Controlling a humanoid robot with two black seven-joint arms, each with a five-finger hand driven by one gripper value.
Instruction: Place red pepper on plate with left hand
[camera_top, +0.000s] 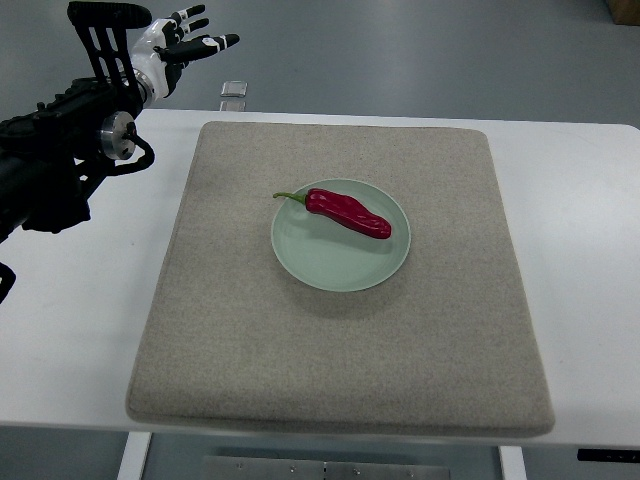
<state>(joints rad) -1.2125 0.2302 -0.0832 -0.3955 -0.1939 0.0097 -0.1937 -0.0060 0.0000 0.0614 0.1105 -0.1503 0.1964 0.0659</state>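
— Pepper first: where does the red pepper (349, 213) lie?

— On the plate (300, 255), slanting across its upper half, with the green stem at the plate's upper-left rim and the blunt end toward the right. Nothing else touches it.

— Start from the near edge, then.

— Nearest is the white tabotop edge; rather, the white tabletop (70, 340), and on it a square grey felt mat (340, 370) that covers most of the middle. The pale green plate sits on the mat, a little above its centre.

— And the arm?

— The left arm comes in from the left edge, black and bulky, over the tabletop's far left corner, well apart from the plate. The left hand (178, 45) is farther still, past the tabletop's far edge and above the grey floor (450, 50). Its fingers (215, 43) are spread and point right, holding nothing.

— Anything beyond?

— A small clear object (234, 88) lies on the floor just behind the tabletop's far edge; I cannot tell what it is.
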